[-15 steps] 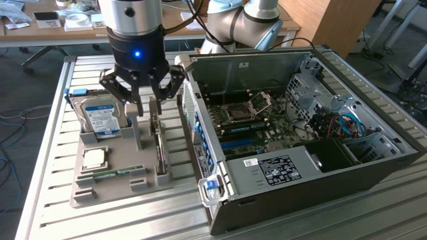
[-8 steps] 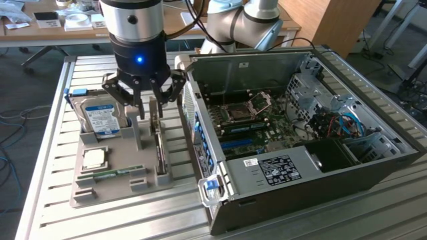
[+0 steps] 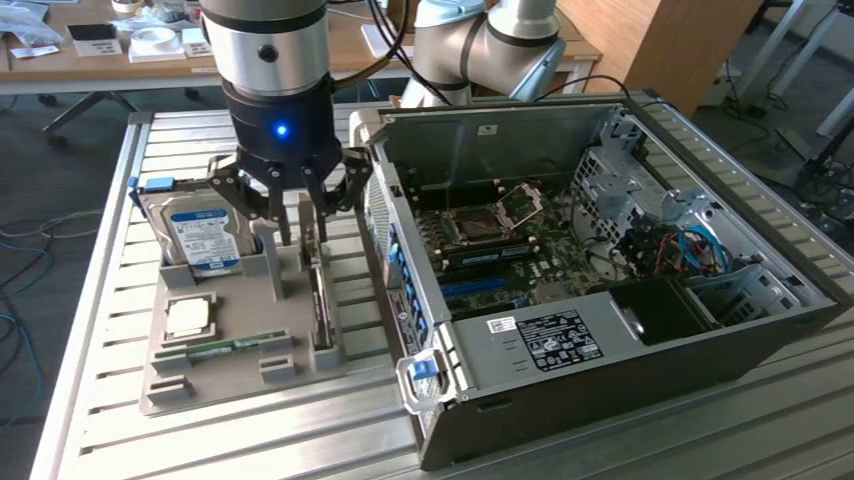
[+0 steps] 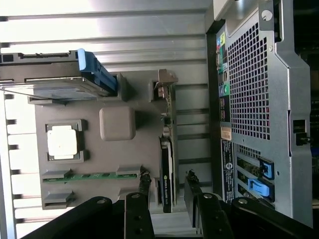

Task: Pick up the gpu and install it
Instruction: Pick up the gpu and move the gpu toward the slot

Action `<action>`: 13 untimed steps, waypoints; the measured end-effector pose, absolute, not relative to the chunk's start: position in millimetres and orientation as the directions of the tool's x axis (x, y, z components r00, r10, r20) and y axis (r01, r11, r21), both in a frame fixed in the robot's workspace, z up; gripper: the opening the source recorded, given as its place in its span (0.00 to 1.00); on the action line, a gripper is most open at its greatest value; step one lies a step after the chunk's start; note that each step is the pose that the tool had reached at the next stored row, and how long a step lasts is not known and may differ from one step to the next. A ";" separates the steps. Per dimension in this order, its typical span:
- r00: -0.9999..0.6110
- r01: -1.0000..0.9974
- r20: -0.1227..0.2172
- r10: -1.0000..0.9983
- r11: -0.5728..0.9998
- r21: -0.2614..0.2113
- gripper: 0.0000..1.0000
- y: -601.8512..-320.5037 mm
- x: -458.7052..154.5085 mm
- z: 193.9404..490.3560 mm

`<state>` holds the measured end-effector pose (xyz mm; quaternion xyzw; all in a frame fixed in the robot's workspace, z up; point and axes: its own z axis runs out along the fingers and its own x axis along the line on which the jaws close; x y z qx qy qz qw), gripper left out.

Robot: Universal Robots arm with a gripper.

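Fingers (image 4: 141, 199) of the gripper (image 4: 167, 175) sit closest to the wrist camera, spread partly apart. They straddle the gpu (image 4: 167, 144) with a gap on each side, so nothing is clamped yet. The card stands on its long edge in a slot of the grey tray (image 4: 114, 154).

Reading the exterior view as a clock face, the tray sits at nine o'clock from the open computer case (image 3: 561, 400). The gpu runs along the tray's three o'clock side, just beside the case wall. The hard drive (image 3: 200, 235) stands at eleven o'clock on the tray, and the memory stick (image 3: 220, 348) lies toward seven.

Treat the card as light, thin and stiff, but fragile. Its bare board edges and small components will not like a hard squeeze, and the smooth black fan housing may slip.

You would do best to pinch the two flat faces near the exposed upper edge, around mid-length so it hangs level. Keep off the fan blades and the connector edge down in the slot. Squeeze across the thickness, never along the board.
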<state>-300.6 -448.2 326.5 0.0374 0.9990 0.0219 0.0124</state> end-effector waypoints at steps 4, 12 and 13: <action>-0.997 0.074 -0.024 0.075 0.996 0.045 0.42 -448.2 -300.6 325.3; -0.997 0.074 -0.023 0.075 0.996 0.045 0.42 -448.2 -300.6 319.0; -0.997 0.074 -0.023 0.075 0.996 0.045 0.42 -448.2 -300.6 318.6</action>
